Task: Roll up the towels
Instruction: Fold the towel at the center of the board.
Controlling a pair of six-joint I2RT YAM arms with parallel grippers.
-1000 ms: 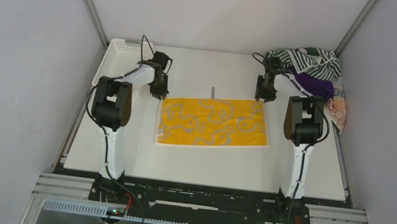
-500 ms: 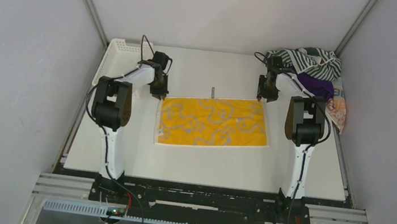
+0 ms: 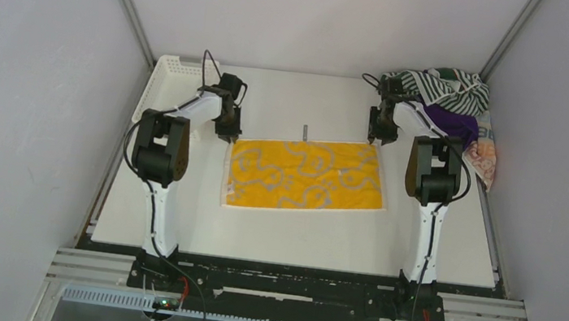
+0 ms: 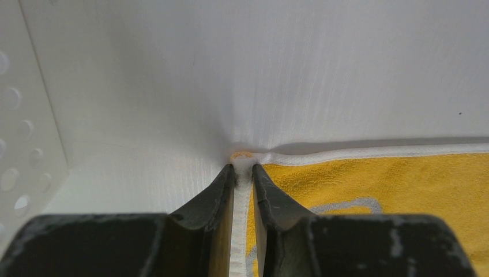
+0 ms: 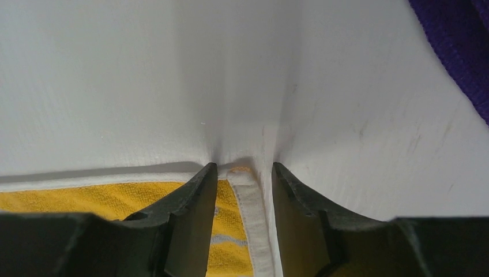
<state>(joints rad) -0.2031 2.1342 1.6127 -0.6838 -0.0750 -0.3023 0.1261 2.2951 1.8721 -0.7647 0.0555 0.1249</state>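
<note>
The left pincer is around the white hem at the far-left corner of the yellow towel. The right pincer stands apart, straddling the far-right corner. The towel lies flat on the tabletop. The remaining towels are heaped at the far-right corner.

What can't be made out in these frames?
Top view: dark item beyond the yellow towel, too small to identify.
Top view: patterned towel, partly buried under the purple towel.
Left wrist view: whether the left fingers pinch the towel's hem or only straddle it; they hide the contact.
</note>
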